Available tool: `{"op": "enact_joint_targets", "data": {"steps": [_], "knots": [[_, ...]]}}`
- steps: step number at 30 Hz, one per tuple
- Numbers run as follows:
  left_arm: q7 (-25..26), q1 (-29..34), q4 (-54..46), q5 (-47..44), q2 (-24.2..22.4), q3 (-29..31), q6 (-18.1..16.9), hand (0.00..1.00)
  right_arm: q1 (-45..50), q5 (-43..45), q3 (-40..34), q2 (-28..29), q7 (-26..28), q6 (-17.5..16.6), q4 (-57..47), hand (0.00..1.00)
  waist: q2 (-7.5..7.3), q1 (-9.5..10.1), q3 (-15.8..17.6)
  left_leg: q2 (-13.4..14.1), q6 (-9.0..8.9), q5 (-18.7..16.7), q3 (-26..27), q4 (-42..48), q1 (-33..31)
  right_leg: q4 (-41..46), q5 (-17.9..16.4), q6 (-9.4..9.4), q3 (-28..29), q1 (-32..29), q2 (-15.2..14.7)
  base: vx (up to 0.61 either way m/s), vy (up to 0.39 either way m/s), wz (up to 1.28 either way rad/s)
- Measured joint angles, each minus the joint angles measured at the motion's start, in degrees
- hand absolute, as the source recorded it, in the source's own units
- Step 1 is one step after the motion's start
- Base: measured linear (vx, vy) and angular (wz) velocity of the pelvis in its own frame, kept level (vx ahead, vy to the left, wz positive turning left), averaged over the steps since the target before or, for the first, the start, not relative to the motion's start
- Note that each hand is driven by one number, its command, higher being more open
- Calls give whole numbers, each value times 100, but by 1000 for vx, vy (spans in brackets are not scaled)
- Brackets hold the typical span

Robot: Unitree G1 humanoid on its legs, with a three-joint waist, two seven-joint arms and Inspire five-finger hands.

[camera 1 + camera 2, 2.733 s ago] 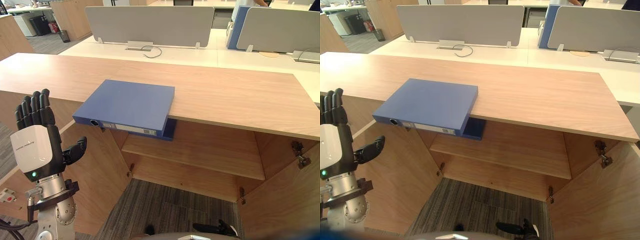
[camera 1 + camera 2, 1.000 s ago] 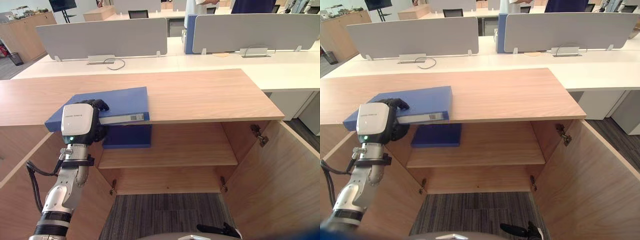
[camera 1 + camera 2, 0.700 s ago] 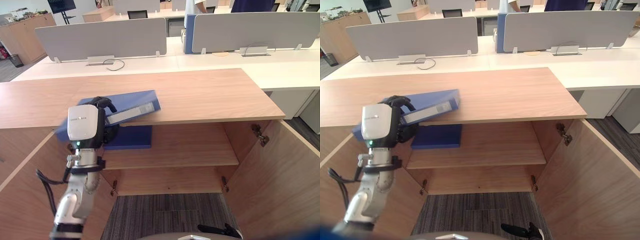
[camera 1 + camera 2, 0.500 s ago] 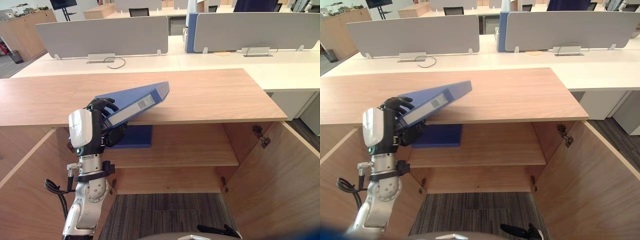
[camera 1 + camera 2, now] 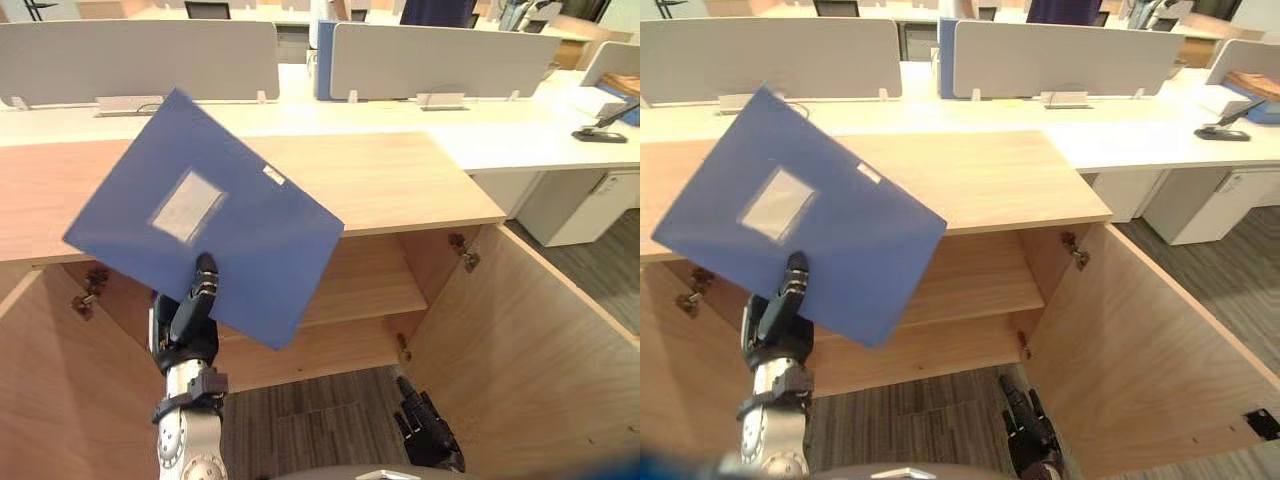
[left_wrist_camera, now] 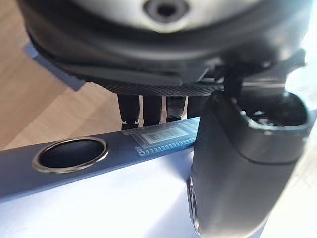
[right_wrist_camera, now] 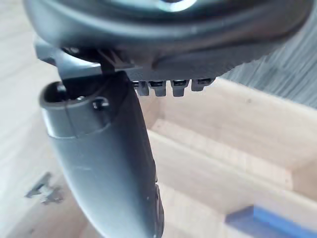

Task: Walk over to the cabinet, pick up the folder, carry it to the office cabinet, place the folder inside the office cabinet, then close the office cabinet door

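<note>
One blue folder, tilted, pinched between thumb and fingers of left hand.

The blue folder, with a pale grey label, stands above the dark left hand. Beyond the hand is a light wood-grain cabinet, and below it a grey striped carpet.

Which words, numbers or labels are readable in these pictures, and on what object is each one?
No text is readable.
Pale label on the folder cover: no legible print.
White sticker on the cover: too small.
Spine label, left wrist view: print blurred.
</note>
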Motion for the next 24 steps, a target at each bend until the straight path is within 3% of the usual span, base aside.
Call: {"op": "enact_joint_targets", "data": {"steps": [5, 9, 12, 19, 24], "knots": [[-282, 140, 0, -324, -5, -63, 115, 0, 153, 699, -190, -7, 76, -220, -1445, 100, 156, -66, -115, 15, -1, -27, 182, 3, 28, 23, 2, 33, 172, -79, 16, -15, -2, -19], [-505, 50, -1, -312, 35, -124, 122, 0, 74, 924, -451, -9, 194, -632, -2518, 100, 303, -88, -207, 44, 7, -39, 274, 36, 32, 9, 6, 38, 264, -97, 37, 8, -11, -14], [-553, -143, 0, -301, 178, -207, 130, 0, -108, 917, -527, -41, 210, -840, -2949, 100, 326, -95, -221, 93, 6, -68, 296, 101, 17, 5, 5, 38, 307, -95, 77, -1, -36, -8], [-1089, -916, 549, -66, 545, -247, 158, 0, -1010, 320, -456, -608, 292, -818, -3546, 100, 369, -121, -244, 116, -2, -99, 292, 184, -76, 17, 15, 52, 355, -170, 123, -15, -11, -1], [-1319, -1073, 983, 154, 825, -360, 286, 0, -2097, -575, -431, -1630, 298, -704, -3540, 100, 366, -117, -242, 92, 40, -135, 251, 273, -159, 8, 30, 74, 343, -191, 89, -31, 8, 3]]}}
